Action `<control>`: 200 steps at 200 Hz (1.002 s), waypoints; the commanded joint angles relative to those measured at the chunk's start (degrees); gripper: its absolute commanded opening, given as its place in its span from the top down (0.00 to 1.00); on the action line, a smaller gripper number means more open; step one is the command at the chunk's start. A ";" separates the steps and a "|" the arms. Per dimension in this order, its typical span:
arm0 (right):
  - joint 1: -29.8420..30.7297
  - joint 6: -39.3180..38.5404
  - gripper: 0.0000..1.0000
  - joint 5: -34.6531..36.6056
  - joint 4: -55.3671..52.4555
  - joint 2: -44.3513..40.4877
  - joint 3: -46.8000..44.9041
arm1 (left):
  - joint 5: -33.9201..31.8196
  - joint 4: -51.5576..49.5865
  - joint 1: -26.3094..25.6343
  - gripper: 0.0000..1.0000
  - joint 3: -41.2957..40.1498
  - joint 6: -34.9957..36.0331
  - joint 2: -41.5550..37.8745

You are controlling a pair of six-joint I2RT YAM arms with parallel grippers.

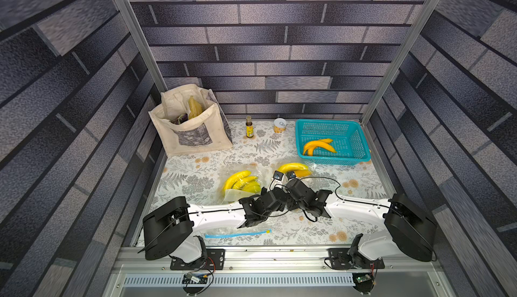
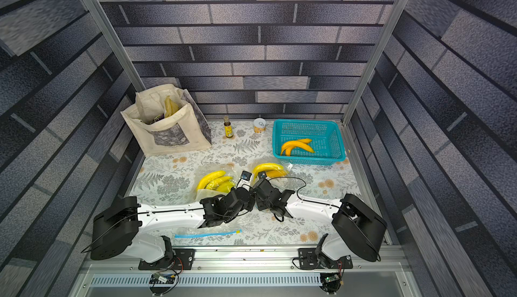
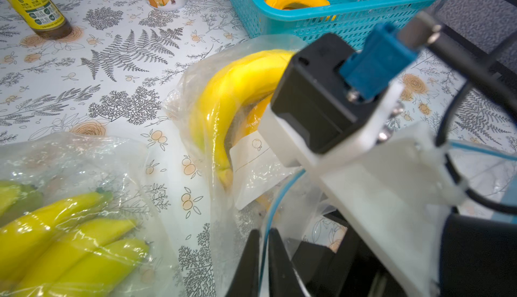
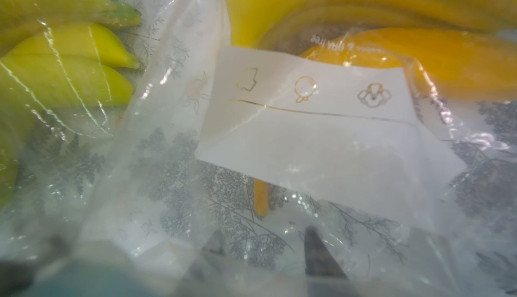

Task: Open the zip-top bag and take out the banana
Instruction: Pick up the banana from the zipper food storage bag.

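Zip-top bag [image 3: 251, 167] with its banana [image 3: 232, 100] lies in the middle of the table, near the turquoise basket [image 1: 333, 123], on my side of it. My left gripper [image 3: 264, 242] is closed on the bag's blue zip edge; its fingers are cut off by the frame's border. My right gripper [image 4: 265, 242] I see only dimly through the film: two dark fingers [image 4: 316, 251] standing apart, and I see nothing held between them. In both top views my wrists cover the grippers and the bag's mouth. A second bag of bananas [image 1: 242, 182] lies just beside, on the left. Open tablecloth [image 1: 349, 169] lies to the right of the bag.
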 commanded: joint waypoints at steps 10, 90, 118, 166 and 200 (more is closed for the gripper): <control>0.26 -1.73 0.53 1.35 2.08 4.60 2.88 | -1.62 1.41 -0.29 0.89 -1.65 -2.17 -2.33; -0.10 -2.38 0.61 3.78 2.17 12.83 8.34 | -1.27 3.54 -0.50 0.89 -3.48 -4.37 -2.09; -0.69 -1.76 0.66 4.22 1.99 14.01 8.81 | -1.69 3.36 -0.60 0.90 -3.99 -4.58 -2.40; -2.51 -1.53 0.81 2.15 4.02 13.39 7.48 | -2.27 3.02 -0.60 0.89 -4.66 -4.99 -2.94; -2.50 -5.34 0.95 -2.23 2.66 8.46 4.83 | -3.95 0.34 -0.19 0.88 -3.85 -5.31 -2.75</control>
